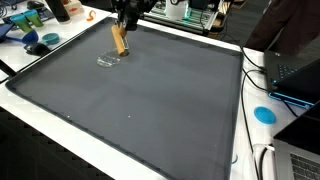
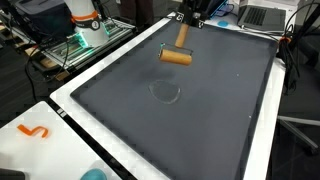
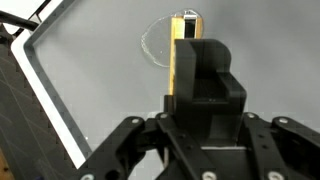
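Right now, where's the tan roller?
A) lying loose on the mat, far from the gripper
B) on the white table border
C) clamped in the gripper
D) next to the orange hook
C: in an exterior view the gripper is shut on the tan block. It holds the roller over the dark mat, near the clear ring. The wrist view also shows the roller between the gripper's fingers.
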`<state>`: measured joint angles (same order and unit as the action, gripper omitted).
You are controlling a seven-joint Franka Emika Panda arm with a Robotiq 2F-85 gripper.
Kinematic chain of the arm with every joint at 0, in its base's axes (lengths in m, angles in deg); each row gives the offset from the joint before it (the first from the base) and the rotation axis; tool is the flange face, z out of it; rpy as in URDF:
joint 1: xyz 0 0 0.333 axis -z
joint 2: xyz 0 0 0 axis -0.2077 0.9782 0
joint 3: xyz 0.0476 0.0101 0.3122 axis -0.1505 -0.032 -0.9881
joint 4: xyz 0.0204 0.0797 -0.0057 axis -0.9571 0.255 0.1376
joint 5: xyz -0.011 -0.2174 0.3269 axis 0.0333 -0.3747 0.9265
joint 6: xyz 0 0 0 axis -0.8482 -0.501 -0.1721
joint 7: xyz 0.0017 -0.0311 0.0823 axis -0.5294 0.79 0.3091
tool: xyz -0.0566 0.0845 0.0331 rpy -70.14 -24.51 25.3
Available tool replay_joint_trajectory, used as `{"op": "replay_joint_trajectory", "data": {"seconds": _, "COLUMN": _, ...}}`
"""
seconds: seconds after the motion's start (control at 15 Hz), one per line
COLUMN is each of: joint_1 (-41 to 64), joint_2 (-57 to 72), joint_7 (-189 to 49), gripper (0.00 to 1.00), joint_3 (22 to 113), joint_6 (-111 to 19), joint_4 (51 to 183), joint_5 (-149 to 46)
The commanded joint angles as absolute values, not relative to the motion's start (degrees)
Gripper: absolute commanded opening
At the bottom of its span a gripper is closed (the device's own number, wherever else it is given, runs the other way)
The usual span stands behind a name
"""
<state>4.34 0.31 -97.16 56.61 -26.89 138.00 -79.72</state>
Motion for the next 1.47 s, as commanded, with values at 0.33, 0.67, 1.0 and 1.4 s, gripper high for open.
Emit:
{"op": "replay_joint_trajectory", "data": {"seconds": 0.33, "joint_1": 4.3, "joint_2": 1.5, "joint_7": -99.7, "gripper": 0.24, "joint_3": 56.4, "joint_6": -23.1, "joint_4": 136.0, "joint_5": -79.8}}
{"op": "replay_joint_trajectory", "data": {"seconds": 0.67, "joint_1": 4.7, "joint_2": 1.0, "joint_7": -102.0, "gripper": 0.24, "joint_3": 56.4, "joint_6": -23.0, "joint_4": 136.1, "joint_5": -79.2}}
{"op": "replay_joint_trajectory", "data": {"seconds": 1.0, "joint_1": 5.6, "joint_2": 0.4, "joint_7": -107.2, "gripper": 0.24, "joint_3": 56.4, "joint_6": -23.9, "joint_4": 135.8, "joint_5": -76.8}}
{"op": "replay_joint_trajectory", "data": {"seconds": 1.4, "joint_1": 7.7, "joint_2": -0.6, "joint_7": -115.4, "gripper": 0.24, "joint_3": 57.0, "joint_6": -24.6, "joint_4": 134.8, "joint_5": -71.0}}
